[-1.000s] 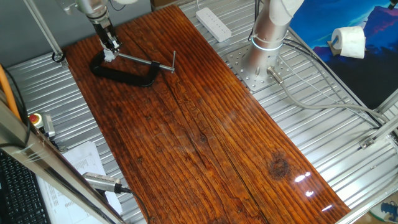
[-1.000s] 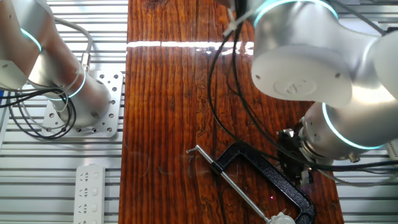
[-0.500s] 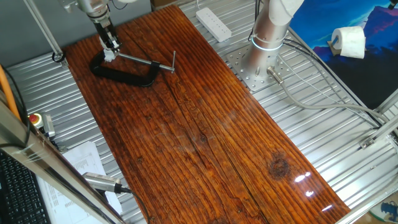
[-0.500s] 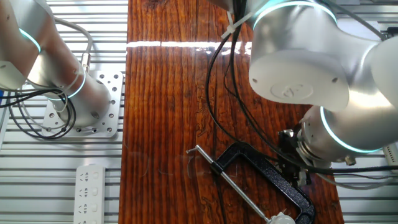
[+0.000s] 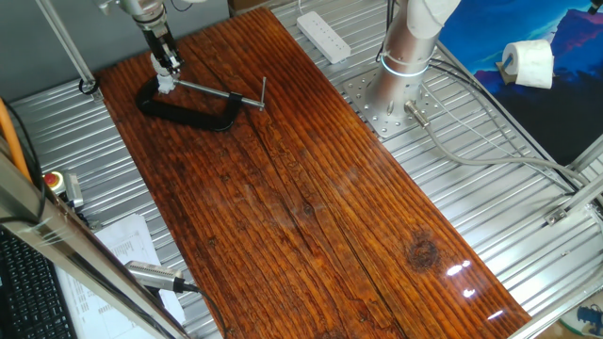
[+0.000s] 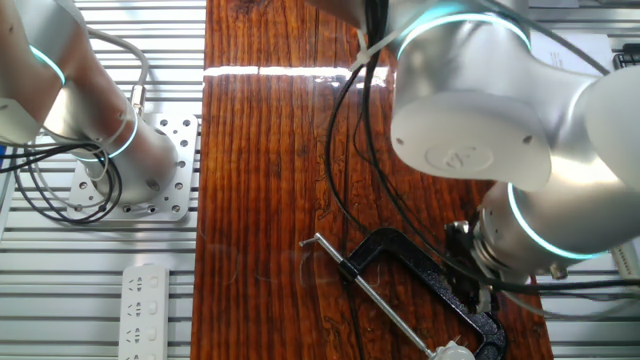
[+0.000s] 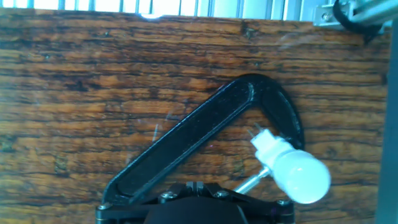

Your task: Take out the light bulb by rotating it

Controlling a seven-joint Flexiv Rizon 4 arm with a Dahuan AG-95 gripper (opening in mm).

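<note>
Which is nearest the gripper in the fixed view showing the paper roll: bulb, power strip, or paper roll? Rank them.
From the gripper:
1. Light bulb, right at the fingertips, beside the black clamp.
2. Power strip, off the board's far edge.
3. Paper roll, far right.

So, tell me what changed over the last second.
Little did. In the fixed views the arm's wrist turned and shifted slightly above the light bulb; the gripper stays at the bulb, and nothing was visibly taken hold of or let go. The black C-clamp and its screw bar lie where they were on the table.
</note>
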